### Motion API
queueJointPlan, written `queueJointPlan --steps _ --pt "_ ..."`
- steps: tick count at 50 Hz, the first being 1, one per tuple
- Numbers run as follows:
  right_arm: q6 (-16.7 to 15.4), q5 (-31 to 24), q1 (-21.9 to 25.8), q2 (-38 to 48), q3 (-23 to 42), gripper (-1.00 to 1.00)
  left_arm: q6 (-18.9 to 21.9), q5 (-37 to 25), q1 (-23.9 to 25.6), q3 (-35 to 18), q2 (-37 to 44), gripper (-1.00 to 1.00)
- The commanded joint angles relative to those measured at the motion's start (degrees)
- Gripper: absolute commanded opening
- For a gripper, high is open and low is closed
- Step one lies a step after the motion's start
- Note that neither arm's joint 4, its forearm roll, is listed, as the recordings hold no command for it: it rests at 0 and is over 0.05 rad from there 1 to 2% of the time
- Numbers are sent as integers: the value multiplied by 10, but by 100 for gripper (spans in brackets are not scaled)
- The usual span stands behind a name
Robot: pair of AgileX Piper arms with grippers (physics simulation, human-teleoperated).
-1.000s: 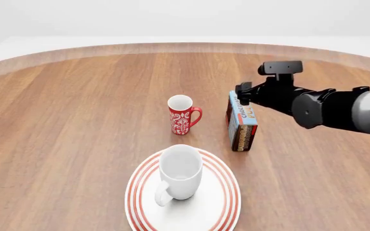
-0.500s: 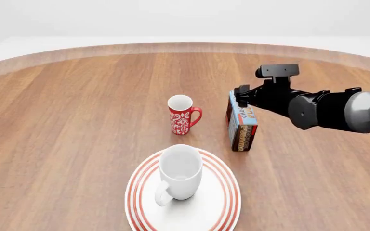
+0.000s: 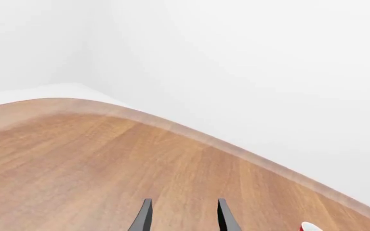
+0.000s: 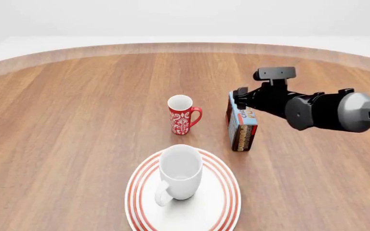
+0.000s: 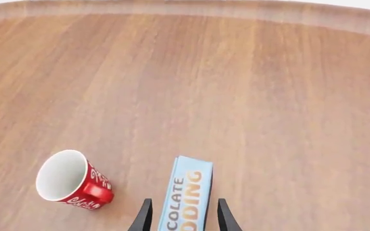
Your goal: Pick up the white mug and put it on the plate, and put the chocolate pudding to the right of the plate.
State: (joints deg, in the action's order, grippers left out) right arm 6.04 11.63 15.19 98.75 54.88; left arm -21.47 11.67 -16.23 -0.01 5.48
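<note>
Plate (image 4: 227,204): we see it at the near edge of the table (image 4: 75,120), ringed in red, the widest thing in view.

White mug (image 4: 180,172): we find it upright on the plate, handle toward the camera, so we judge that half of the task done.

Right gripper (image 4: 242,97): we see it reaching in from the right, level with the upper part of the carton. In the right wrist view the two fingers (image 5: 143,219) stand parted, one on each side of the carton's narrow top edge, with a sliver of space on each side. We read the jaws as open and not yet pinching.

Chocolate pudding (image 4: 242,122): we see it standing on edge on the wood, beyond the plate and off to its right, just beside the red mug (image 4: 183,114). Its blue face (image 5: 183,195) runs lengthwise straight out from the gripper, so its thin dimension lies across the jaws.

Deciding relation: we judge the carton to be directly ahead of and between the right fingers, long axis in line with them. The coming move looks to us like a close across that thin dimension, then a carry toward the camera to bare wood right of the plate.

Nearer arm: we judge the right, plainly.

Left gripper (image 3: 183,216): we see only its finger tips in its own wrist view, parted, holding nothing, pointed at bare wood. Only a dark sliver of it is visible in the front view, at the far left edge.
</note>
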Motion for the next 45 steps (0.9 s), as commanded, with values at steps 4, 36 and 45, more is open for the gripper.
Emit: queueJointPlan --steps 4,36,45 --pt "0 2 2 11 3 100 0 0 0 0 0 100" --pt "-1 10 2 34 6 100 0 0 0 0 0 100" --pt "-2 12 3 43 11 100 0 0 0 0 0 100"
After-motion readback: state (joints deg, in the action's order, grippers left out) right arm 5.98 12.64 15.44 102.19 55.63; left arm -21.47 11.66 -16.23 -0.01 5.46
